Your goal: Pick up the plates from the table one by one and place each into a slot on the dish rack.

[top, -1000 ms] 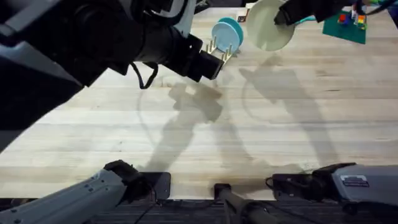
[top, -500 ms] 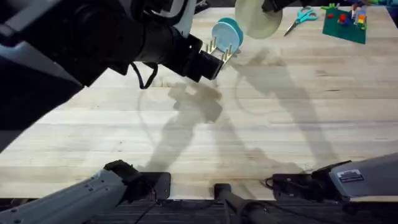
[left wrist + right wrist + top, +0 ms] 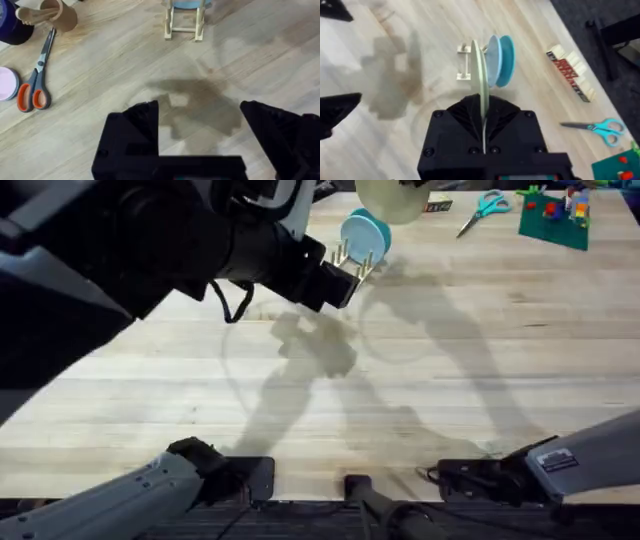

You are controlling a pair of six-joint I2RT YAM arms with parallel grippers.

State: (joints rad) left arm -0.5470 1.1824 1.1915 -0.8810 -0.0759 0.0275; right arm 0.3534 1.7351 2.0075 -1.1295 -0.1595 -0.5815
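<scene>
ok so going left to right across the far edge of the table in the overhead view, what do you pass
blue plates standing in the dish rack → cream plate held up on edge → teal-handled scissors → green board with coloured blocks

left gripper (image 3: pixel 200 125) hovers with jaws wide apart; right gripper (image 3: pixel 483 131) raised, jaws clamped tight.

The pale cream-yellow round plate (image 3: pixel 481 75) stands edge-on in the right pincer (image 3: pixel 483 134), with the small wooden pegged dish rack (image 3: pixel 465 62) just beyond, the light blue round plate (image 3: pixel 495 60) in it.
</scene>
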